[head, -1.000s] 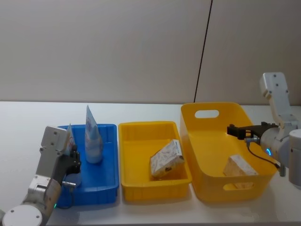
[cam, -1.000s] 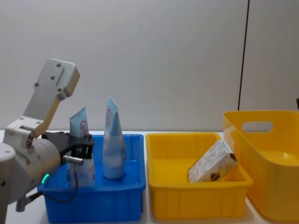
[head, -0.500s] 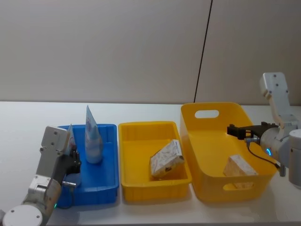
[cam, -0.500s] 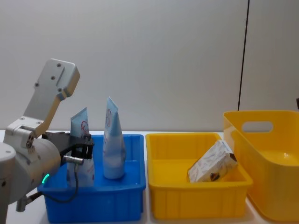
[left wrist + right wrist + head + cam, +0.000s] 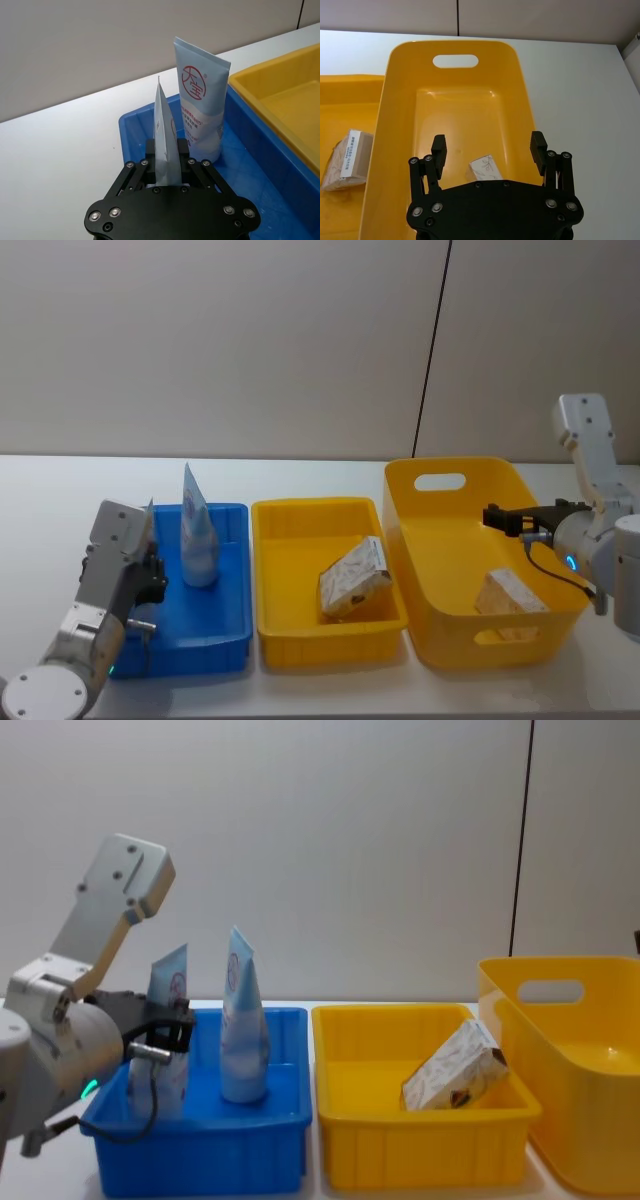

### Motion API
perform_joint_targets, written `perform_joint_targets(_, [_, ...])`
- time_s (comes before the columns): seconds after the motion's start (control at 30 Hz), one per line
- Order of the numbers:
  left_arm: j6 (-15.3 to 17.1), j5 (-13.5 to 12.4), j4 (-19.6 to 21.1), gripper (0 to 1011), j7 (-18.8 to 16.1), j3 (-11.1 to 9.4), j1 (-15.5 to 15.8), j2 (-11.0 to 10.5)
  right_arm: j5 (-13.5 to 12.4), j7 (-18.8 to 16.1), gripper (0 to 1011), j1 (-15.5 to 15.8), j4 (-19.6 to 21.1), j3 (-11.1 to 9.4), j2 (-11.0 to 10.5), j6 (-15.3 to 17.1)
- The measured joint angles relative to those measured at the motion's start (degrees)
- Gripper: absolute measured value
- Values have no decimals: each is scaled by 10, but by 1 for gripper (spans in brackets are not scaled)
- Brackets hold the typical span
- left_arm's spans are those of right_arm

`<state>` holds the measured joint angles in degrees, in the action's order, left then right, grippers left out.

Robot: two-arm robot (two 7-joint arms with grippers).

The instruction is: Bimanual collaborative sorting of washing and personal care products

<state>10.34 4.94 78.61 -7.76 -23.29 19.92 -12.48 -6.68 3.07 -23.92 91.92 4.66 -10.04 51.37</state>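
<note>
Pale blue-white tapered squeeze tube [image 5: 170, 986], flat crimped end up and a red round logo on its face, stands upright by the left edge of the blue plastic bin [image 5: 205, 1152]. The left gripper [image 5: 167, 150] is clamped on its lower body. A second matching tube [image 5: 202, 116] stands just beside it, toward the bin's middle. The right gripper [image 5: 488, 146] hovers with jaws spread over the large yellow plastic bin [image 5: 450, 463], where a small cream carton [image 5: 508, 592] lies near the front right corner.

Edge-on tube [image 5: 165, 137] between fingers [image 5: 150, 151], second tube [image 5: 202, 112] beyond
</note>
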Motion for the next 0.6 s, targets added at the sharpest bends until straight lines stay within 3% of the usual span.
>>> perform_joint_targets(0.3, [34,-13,29,222,5,2,4,-16,0,0,1003,0,0,0,0,0])
perform_joint_targets(0.6, [53,-4,56,222,13,20,1,-19,0,0,1003,0,0,0,0,0])
